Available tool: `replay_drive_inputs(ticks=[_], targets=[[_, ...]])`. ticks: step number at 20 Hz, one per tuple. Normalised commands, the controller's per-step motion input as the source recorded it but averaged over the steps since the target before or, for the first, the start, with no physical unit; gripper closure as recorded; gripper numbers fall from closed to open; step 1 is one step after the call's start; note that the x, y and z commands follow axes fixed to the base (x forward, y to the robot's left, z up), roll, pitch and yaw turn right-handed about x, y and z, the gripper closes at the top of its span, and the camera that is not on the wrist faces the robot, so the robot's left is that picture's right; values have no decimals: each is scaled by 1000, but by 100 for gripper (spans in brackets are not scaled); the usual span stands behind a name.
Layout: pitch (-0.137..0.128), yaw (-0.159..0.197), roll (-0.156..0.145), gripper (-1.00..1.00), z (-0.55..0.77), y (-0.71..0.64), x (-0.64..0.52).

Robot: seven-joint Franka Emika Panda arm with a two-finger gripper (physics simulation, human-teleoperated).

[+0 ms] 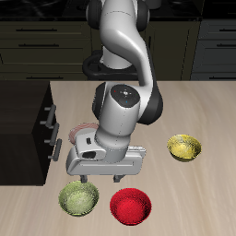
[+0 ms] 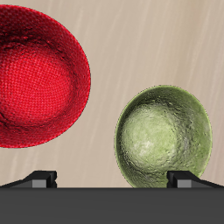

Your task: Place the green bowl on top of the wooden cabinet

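Wrist view, round glossy pitted green bowl (image 2: 164,136), mesh-textured red bowl (image 2: 39,74)

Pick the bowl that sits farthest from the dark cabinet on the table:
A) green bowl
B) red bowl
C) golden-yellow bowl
C: in the exterior view the golden-yellow bowl lies across the table from the cabinet, beyond the arm, while the green bowl sits nearest it and the red bowl lies between.
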Motion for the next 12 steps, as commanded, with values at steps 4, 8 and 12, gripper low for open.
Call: replay_drive_inputs(ticks=[4,8,12], targets=[[14,10,-14,-100,-166,-65,4],[28,4,-8,-100,-271,-44,26],[17,4,-5,-100,-182,-13,13]])
